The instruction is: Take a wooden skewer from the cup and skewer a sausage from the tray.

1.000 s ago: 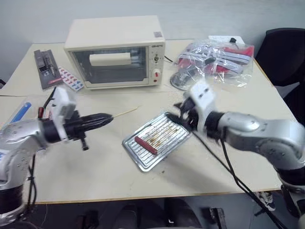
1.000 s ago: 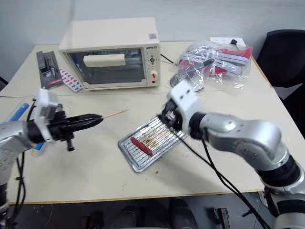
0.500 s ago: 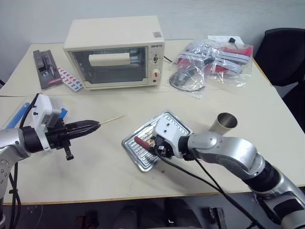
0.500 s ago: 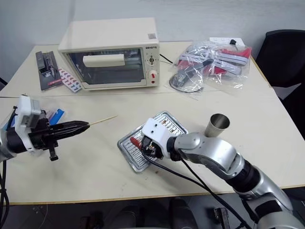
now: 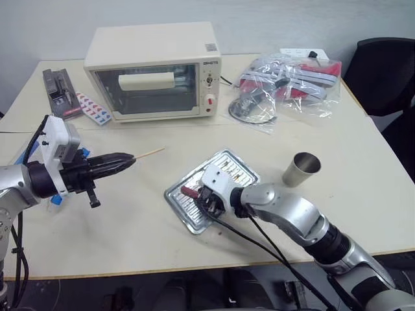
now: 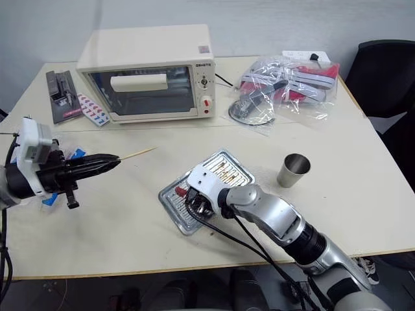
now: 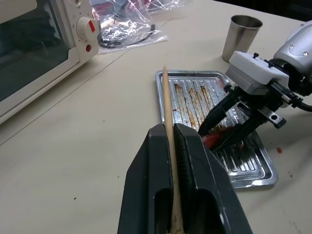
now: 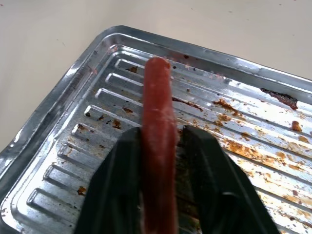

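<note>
- The table (image 5: pixel 130 227) is the biggest thing I see, and the toaster oven (image 5: pixel 153 71) sits at its far side, well beyond both of my grippers.
- The tray (image 5: pixel 224 170) lies right under my right gripper (image 8: pixel 161 146), with brown grease marks on its ribbed bottom.
- My left gripper (image 5: pixel 120 161) is off to the side of the tray, well apart from it, and its fingers are squeezed tight on the wooden skewer (image 7: pixel 167 107).
- The skewer sticks out past the left fingertips, and its bare tip points toward the tray and my right gripper.
- The cup (image 5: pixel 300 170) stands just past the tray on the far side from my left gripper, near my right arm. I am done with it, since the stick is already out.
- The sausage (image 8: pixel 158 122) lies on the tray, right between my two right fingers (image 8: pixel 119 165).
- Both right fingers are closing in on its sides, so I judge my right gripper is about to pinch the sausage, and it looks like it is resting on the tray.
- I think I am at the step of getting hold of the sausage.
- Next I need to lift it a little and hold it steady.
- Then I need to bring the skewer tip in line with the sausage's round end and push it straight in.
</note>
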You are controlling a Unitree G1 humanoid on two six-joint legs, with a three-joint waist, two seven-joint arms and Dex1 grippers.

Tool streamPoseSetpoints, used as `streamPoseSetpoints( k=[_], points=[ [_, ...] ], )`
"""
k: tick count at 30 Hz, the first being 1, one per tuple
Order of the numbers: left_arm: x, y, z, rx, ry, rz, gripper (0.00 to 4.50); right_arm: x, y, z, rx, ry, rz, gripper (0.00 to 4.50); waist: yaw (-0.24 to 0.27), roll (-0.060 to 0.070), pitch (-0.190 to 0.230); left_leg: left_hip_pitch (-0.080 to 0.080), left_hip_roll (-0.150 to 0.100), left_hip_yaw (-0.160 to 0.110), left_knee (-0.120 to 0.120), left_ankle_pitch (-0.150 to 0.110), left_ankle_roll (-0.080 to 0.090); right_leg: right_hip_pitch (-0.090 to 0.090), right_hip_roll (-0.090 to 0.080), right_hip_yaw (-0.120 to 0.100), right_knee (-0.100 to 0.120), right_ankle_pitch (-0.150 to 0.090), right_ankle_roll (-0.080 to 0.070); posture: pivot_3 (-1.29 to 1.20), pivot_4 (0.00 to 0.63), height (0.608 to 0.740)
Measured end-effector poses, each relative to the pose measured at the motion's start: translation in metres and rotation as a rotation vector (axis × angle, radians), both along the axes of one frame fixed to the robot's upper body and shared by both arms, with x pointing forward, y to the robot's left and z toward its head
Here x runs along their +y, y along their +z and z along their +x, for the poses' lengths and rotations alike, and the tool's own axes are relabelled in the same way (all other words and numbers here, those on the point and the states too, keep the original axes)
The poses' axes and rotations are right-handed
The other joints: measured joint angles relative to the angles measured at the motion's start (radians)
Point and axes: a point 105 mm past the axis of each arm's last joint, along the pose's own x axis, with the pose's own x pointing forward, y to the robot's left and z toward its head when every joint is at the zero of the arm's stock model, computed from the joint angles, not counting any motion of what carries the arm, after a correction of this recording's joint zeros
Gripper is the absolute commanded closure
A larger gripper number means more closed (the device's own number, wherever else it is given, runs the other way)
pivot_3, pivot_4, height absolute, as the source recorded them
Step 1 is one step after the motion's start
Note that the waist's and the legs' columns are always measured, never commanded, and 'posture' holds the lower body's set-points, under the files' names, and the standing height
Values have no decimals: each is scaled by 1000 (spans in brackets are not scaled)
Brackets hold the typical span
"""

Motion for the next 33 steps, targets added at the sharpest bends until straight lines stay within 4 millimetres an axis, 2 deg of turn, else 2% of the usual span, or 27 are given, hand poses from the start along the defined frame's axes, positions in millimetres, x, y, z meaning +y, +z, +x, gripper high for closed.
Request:
streamPoseSetpoints(
  k=[9,10,12,17,20,22,23,26,29,32,33],
  points=[
    [-3,1,3,-12,-15,2,4500,-1,0,0,21,-17,16,3761,0,0,0,0,0,0,0,0,0,0,0,0,0,0,0,0,150,740],
    [-3,1,3,-13,-16,2,4500,-1,0,0,23,-18,17,4061,0,0,0,0,0,0,0,0,0,0,0,0,0,0,0,0,150,740],
    [-4,0,4,-9,-21,2,4500,0,1,0,28,-20,29,4271,0,0,0,0,0,0,0,0,0,0,0,0,1,0,0,0,150,740],
    [-5,0,4,-10,-25,3,4500,-1,1,0,34,-24,41,4271,0,0,0,0,0,0,0,0,0,0,0,0,1,0,0,0,150,740],
    [-6,-1,3,-5,-37,3,4500,-7,3,2,52,-28,44,4271,0,0,0,0,-1,0,0,0,0,0,0,0,1,0,0,0,150,740],
    [-8,-3,1,8,-60,10,4500,-17,7,2,76,-17,33,4271,1,0,0,0,-1,0,0,0,0,0,0,0,1,0,0,0,150,740],
    [-8,-3,1,15,-75,14,4500,-24,12,3,84,-3,25,4271,1,0,0,0,-1,0,1,0,0,0,-1,0,1,0,0,0,150,740],
    [-12,0,-2,39,-143,38,4500,-46,48,-1,80,97,8,4271,2,0,0,0,-1,0,1,0,0,0,-1,0,0,0,0,0,150,740],
    [-21,9,-9,56,-254,54,4500,-70,79,-17,129,224,-19,4271,2,0,0,0,-1,-1,-1,-1,1,0,-1,0,-1,0,0,0,150,740],
    [-33,10,-20,106,-399,71,4500,-94,105,-45,287,377,-25,4271,0,0,1,0,-1,0,-1,-1,2,1,-1,0,-1,0,0,0,150,740],
    [-34,10,-21,110,-409,72,4500,-95,108,-47,289,384,-24,4271,-2,0,1,0,-1,0,-1,-1,2,0,-1,1,-1,0,0,0,150,740]
  ],
)
